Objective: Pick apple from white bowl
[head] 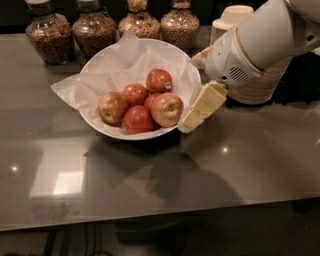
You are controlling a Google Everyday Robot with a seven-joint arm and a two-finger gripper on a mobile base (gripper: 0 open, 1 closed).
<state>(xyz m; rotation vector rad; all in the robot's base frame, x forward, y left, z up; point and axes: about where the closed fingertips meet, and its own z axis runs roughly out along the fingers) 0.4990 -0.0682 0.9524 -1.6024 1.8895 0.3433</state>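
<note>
**One gripper (189,122) at the white bowl (112,131), and the fruit is being counted**

Five apples are made out clearly inside the white bowl, bedded on crumpled white paper (117,62). The apple (167,109), the largest, pinkish-red with a gold blush and a dark stem dimple, is seen at the bowl's front right, dimple up. Three deep-red apples (138,119) are counted beside and behind it, and one yellow-brown apple (112,107) is placed at the bowl's left. A red patch wedged in the middle is a sixth. A small mark is spotted on the rearmost red apple, but it is too small to be read.

The gripper is held tilted just outside the bowl's right rim, its tip low by the rim and close to the apple. It is open.

Behind the bowl, four glass jars (95,30) of brown grain are lined up. To the bowl's right rear, two stacks of beige bowls (235,15) are seen, one partly hidden by the white arm (270,35). All of it is carried on a dark glossy table (240,170).
</note>
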